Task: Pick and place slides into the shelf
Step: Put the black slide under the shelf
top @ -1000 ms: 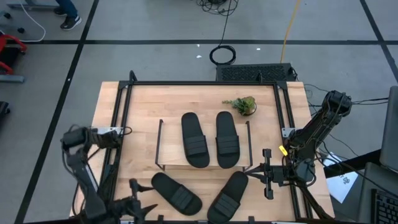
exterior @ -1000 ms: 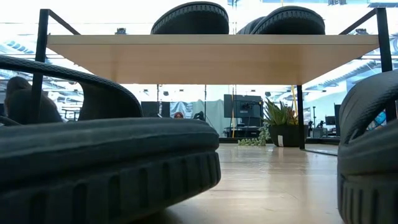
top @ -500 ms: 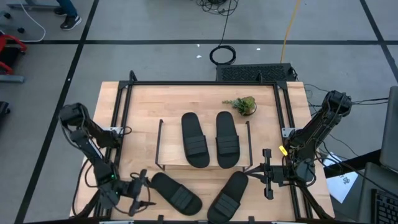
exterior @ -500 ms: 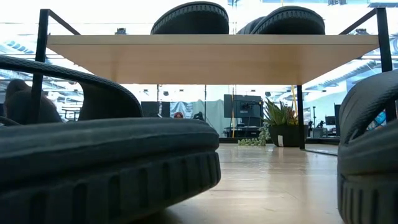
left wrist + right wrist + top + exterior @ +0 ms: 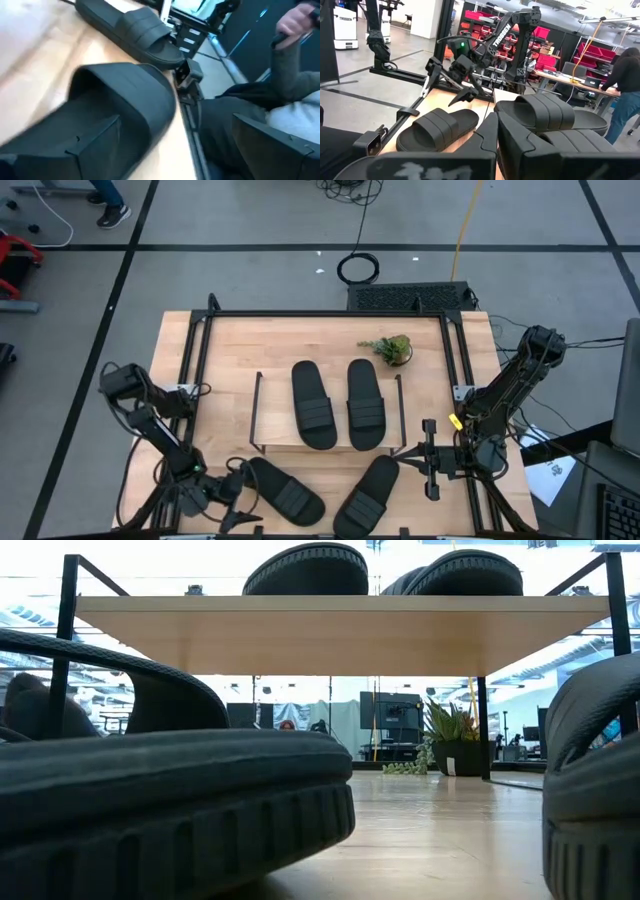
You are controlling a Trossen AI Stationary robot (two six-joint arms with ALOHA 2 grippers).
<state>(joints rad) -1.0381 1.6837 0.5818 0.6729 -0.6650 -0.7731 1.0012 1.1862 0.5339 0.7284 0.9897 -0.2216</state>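
Observation:
Two black slides (image 5: 316,405) (image 5: 365,405) lie side by side on the shelf's wooden top board (image 5: 280,430). Another two lie soles down on the table near its front edge: a left one (image 5: 285,490) and a right one (image 5: 365,495). My left gripper (image 5: 238,495) is open, low and close to the left slide's far-left end; no touch shows. My right gripper (image 5: 398,454) is shut and hangs above the right slide's far end (image 5: 545,112), holding nothing.
A small potted plant (image 5: 390,350) stands at the table's far right. Black frame rails (image 5: 200,380) run along the table's sides. A person's hand and sleeve (image 5: 295,55) show beyond the near edge. The low view looks under the shelf board (image 5: 340,630) between the two near slides.
My left gripper has sunk toward the table and come in toward the near-left slide, rolling at the wrist as the arm folded down. The slides and my right gripper have kept still.

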